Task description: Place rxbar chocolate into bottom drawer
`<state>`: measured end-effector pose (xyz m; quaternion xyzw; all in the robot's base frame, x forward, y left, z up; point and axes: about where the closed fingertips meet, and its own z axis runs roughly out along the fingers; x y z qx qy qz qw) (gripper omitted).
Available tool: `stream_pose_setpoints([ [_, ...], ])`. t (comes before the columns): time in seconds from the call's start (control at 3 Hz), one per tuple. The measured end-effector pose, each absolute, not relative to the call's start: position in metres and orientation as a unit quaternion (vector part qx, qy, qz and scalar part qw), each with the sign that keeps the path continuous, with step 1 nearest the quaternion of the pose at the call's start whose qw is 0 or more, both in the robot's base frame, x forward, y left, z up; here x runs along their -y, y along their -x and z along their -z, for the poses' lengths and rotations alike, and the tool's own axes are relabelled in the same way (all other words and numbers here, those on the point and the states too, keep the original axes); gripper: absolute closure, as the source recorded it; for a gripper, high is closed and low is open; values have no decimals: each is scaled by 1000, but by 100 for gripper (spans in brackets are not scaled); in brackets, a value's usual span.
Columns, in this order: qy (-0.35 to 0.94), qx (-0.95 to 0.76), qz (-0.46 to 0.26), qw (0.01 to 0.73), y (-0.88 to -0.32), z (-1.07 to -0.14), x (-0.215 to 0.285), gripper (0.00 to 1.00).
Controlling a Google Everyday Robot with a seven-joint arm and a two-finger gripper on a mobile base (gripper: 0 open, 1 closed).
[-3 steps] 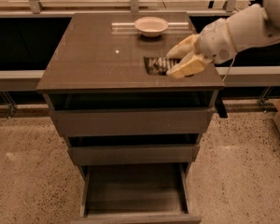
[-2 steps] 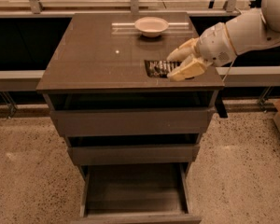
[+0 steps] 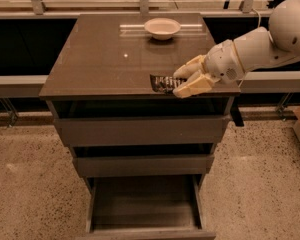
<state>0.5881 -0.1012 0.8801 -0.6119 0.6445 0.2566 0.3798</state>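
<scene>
The bottom drawer (image 3: 145,209) is standing pulled out nearest me, its open box facing up, lower than the bar and a little to its left. Above it the 2 upper drawers (image 3: 140,131) are sitting partly pulled out, their fronts stepping back toward the top (image 3: 100,59).

At the top's front right edge the gripper (image 3: 176,84) is reaching in from the right, its 2 fingers (image 3: 192,86) drawn narrow and pinching the right end of the bar (image 3: 161,82). The bar is lying low along that edge with its left end sticking out free. I cannot tell whether it is lifted or resting.

As I am judging it, the hold is catching only 1 end, so the wrapper may be pivoting or sliding out once the arm (image 3: 250,49) starts swinging. On the way down the free end could clip the 2 drawer fronts. Letting go too early or too far right would be dropping it on the floor (image 3: 35,184).

The bowl (image 3: 162,28) is sitting far back, well apart and out of the way.
</scene>
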Motion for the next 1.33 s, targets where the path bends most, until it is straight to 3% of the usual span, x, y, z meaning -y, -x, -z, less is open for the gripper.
stream_pose_setpoints([
  [0.67,563,-629,-278,459,-540,-839,83,100],
  [1.33,549,-643,-316,430,-490,-725,54,100],
])
